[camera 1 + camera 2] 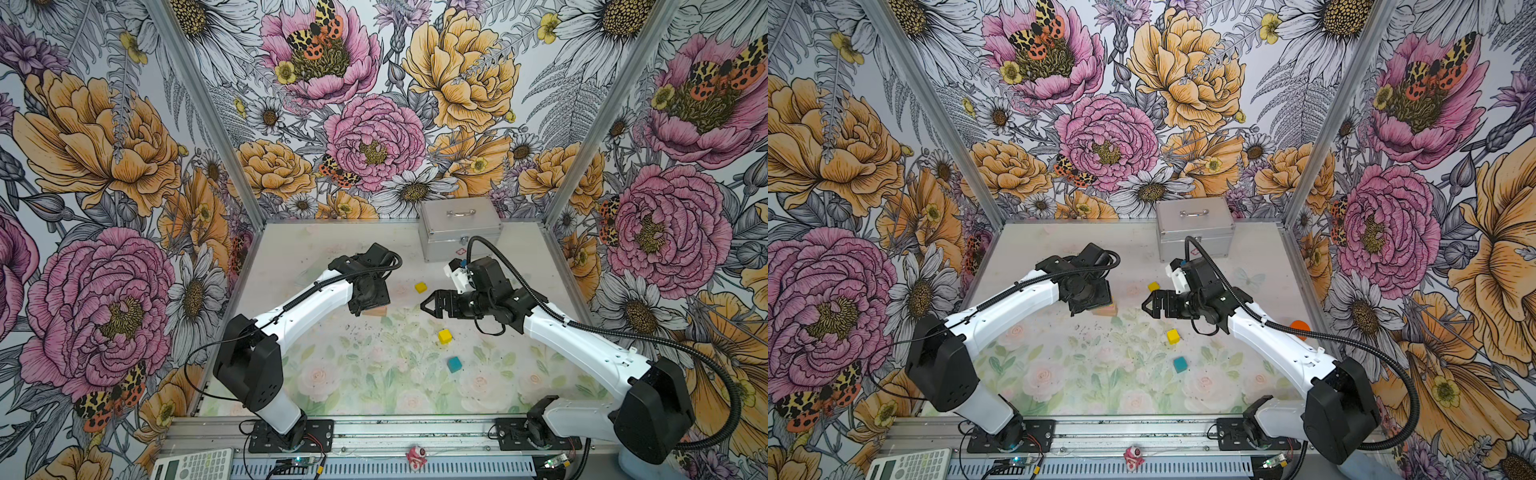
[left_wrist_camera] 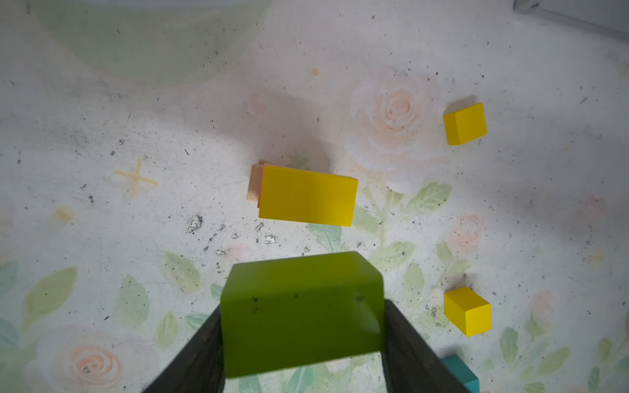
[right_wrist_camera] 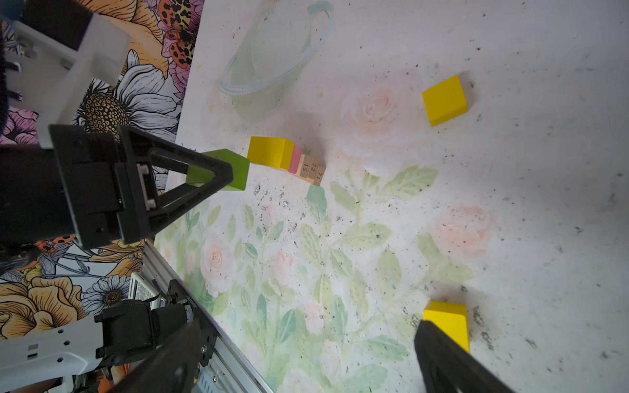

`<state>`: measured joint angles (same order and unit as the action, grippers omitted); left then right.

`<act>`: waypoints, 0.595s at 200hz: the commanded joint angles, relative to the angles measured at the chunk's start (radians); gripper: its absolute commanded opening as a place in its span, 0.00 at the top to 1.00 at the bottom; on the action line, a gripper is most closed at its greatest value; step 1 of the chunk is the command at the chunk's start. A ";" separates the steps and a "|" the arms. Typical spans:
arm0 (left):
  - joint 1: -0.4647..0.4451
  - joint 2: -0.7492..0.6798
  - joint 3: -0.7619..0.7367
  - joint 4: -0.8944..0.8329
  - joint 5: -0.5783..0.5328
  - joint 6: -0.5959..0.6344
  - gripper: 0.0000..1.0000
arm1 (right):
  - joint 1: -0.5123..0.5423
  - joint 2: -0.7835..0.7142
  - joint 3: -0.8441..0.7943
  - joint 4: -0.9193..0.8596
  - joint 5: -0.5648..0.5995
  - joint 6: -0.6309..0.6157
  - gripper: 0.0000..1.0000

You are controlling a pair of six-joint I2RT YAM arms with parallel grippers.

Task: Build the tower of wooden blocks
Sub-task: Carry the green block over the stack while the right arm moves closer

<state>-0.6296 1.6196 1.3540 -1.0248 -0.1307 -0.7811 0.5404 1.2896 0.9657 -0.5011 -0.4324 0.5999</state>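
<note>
1. Tower (image 3: 272, 153) — a low stack on the table (image 1: 282, 249), left of centre in both top views and mostly hidden there under the left arm. Three tan bars (image 3: 313, 169) lie at the bottom, with the pink slab (image 3: 295, 160) on them and the yellow slab (image 2: 306, 200) on top. In the left wrist view the tan ends stick out past the slab on one side, so the layers are not flush.
2. Left claw (image 2: 303, 316) holds the green bar (image 2: 299, 285), which fills the gap between its fingers. The bar hangs close over the tower and a little off to one side. Whether bar and slab touch I cannot tell.
3. Right claw (image 1: 426, 306) is spread wide and empty, turned on its side between the far yellow cube (image 1: 420, 287) and the near yellow cube (image 1: 445, 336). The teal cube (image 1: 454, 364) lies nearer the front. All three are loose on the table, apart from the tower.
4. Placing risk: the bar looks off-centre. Set down like that it would overhang, then tip off or take the yellow slab with it.
5. Contact risk: a skewed or heavy descent could push the slab across the pink one, since painted faces probably slide easily.
6. Release risk: if a finger rests against the stack as the claw opens, it could shove the layers sideways.
7. Right-arm risk: its claw is near the tower — a careless swing toward a cube might clip the stack or the left arm.
</note>
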 commanded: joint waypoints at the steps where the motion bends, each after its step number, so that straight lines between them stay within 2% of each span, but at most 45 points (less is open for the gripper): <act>1: 0.008 0.008 0.042 0.005 0.019 0.026 0.50 | 0.000 0.001 0.015 0.034 -0.014 -0.028 0.00; 119: 0.017 0.084 0.076 0.011 0.026 0.063 0.50 | -0.046 -0.015 -0.012 0.032 -0.013 -0.020 0.00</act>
<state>-0.6228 1.6871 1.4086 -1.0229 -0.1181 -0.7467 0.5060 1.2896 0.9649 -0.4870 -0.4404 0.5835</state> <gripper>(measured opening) 0.643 0.996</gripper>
